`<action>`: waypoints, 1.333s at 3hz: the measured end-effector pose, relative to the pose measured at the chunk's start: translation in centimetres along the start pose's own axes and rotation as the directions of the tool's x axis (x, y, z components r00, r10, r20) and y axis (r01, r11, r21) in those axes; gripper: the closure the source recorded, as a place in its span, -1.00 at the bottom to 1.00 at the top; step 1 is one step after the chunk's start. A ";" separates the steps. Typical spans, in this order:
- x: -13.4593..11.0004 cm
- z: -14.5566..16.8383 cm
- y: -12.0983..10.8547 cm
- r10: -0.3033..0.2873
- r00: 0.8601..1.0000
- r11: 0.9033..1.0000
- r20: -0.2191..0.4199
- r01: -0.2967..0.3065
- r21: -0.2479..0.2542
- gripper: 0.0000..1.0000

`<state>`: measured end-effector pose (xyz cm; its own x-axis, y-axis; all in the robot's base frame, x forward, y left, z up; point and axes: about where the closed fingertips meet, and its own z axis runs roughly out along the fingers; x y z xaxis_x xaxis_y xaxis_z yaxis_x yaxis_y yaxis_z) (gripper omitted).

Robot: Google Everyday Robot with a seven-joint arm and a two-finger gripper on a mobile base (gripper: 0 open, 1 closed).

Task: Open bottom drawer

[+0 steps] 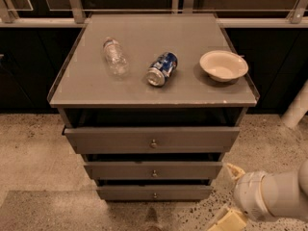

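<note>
The bottom drawer (125,193) is the lowest of three grey fronts on the cabinet, with a small round metal knob (155,195) at its centre. It sits nearly flush, with a thin dark gap above it. My gripper (230,196) is low at the right, just beside the cabinet's lower right corner and to the right of the bottom drawer. Its two cream fingers (234,171) are spread apart and hold nothing. It does not touch the drawer or the knob.
The mid drawer (120,170) and the top drawer (115,139) stand slightly ajar. On the cabinet top (144,93) lie a clear plastic bottle (115,56), a blue can (162,68) and a white bowl (224,65). Speckled floor (33,162) surrounds the cabinet.
</note>
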<state>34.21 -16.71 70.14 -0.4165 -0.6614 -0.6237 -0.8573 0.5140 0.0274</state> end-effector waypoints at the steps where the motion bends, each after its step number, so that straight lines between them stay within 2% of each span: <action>1: 0.9 1.0 0.2 0.016 1.000 1.000 -0.001 -0.016 -0.009 -1.00; 2: 3.6 2.4 0.1 0.118 0.993 0.993 0.019 -0.117 -0.018 -1.00; 3: 8.5 7.5 0.0 0.249 0.967 0.967 0.061 -0.244 -0.070 -1.00; 4: 12.3 12.4 0.0 0.345 0.935 0.934 0.085 -0.333 -0.127 -1.00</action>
<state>32.82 -18.06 52.74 -0.6592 -0.3947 -0.6401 -0.7007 0.6313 0.3323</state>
